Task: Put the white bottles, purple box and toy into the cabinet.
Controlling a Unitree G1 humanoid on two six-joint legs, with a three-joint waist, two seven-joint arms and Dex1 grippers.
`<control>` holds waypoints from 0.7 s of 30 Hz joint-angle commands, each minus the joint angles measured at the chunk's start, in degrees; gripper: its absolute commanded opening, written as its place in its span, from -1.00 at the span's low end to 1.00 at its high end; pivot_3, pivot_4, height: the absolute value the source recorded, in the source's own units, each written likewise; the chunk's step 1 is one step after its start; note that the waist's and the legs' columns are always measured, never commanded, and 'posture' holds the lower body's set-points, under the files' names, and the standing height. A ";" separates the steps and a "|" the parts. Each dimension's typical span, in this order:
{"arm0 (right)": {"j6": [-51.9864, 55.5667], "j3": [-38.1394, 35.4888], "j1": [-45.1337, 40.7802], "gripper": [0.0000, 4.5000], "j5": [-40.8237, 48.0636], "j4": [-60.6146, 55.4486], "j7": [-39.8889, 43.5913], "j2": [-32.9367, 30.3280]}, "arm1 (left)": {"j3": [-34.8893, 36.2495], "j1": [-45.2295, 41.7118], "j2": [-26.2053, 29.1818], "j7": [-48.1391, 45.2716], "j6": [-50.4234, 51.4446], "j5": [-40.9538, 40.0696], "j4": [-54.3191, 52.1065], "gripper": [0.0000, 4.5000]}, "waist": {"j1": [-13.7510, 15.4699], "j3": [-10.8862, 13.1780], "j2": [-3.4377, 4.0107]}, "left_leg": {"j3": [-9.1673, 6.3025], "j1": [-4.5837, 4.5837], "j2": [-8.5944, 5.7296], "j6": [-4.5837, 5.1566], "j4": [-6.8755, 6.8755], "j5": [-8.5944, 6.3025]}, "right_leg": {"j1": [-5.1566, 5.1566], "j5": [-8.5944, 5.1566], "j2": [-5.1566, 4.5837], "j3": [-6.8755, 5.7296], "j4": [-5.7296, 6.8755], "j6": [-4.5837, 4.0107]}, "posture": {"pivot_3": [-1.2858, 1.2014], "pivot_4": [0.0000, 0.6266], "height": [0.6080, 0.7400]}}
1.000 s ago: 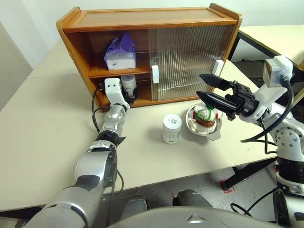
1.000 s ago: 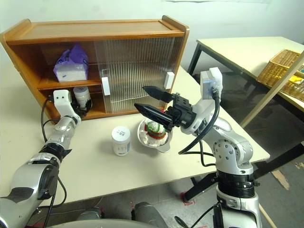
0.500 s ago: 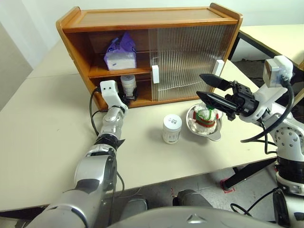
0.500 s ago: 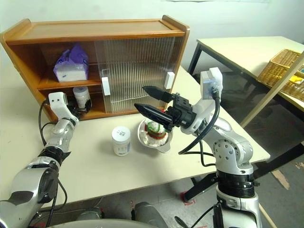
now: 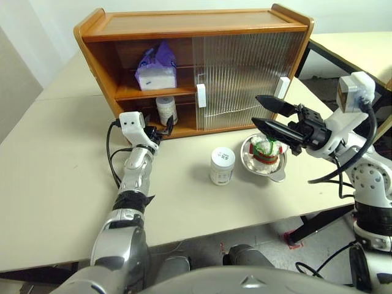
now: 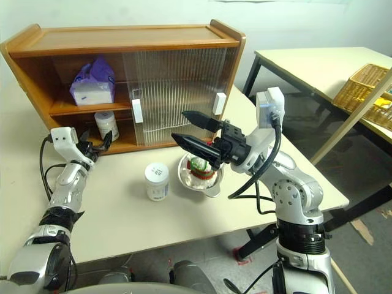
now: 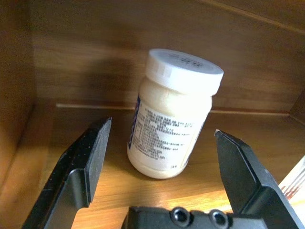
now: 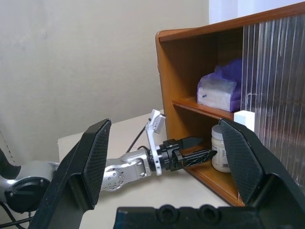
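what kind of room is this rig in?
Probably a lab or office test space, not a home. Plain cream tables stand against bare white walls, a second table carries a wicker basket, and the wooden cabinet sits on the tabletop like a staged prop.

One white bottle (image 5: 164,109) upright inside cabinet (image 5: 184,27)

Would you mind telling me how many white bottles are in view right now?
2. One white bottle stands on the lower shelf of the cabinet, just past the open left gripper. The other bottle stands on the table beside the metal bowl. The ribbed doors could hide more.
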 commanded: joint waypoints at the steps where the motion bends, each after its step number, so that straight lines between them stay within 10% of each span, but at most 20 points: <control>1: -0.34 0.66 -0.23 1.00 -0.50 -0.04 0.26 0.03 | -0.04 1.89 -0.75 1.86 2.40 -0.06 -3.26 0.81 | 0.01 0.00 0.00 | 0.00 0.00 0.00 0.00 0.01 0.00 | 0.01 0.00 0.00 0.00 0.00 0.00 | -0.08 -1.00 1.00; 13: -0.20 0.55 -0.35 1.00 -0.58 0.02 0.64 -0.20 | -0.13 0.13 -1.42 8.61 3.42 2.12 -0.43 -0.99 | 0.12 0.00 0.00 | -0.02 0.01 -0.01 0.00 0.00 0.00 | 0.00 0.00 -0.05 0.01 0.00 -0.02 | -0.08 -1.00 1.00; 21: -0.03 0.36 -0.21 1.00 -0.51 -0.45 0.37 -0.40 | 0.17 -4.73 -0.75 12.82 1.92 3.79 7.54 -0.99 | 0.20 0.02 -0.03 | -0.03 0.01 -0.02 0.00 0.00 0.00 | 0.00 0.00 -0.09 0.01 0.00 -0.02 | -0.09 -1.00 1.00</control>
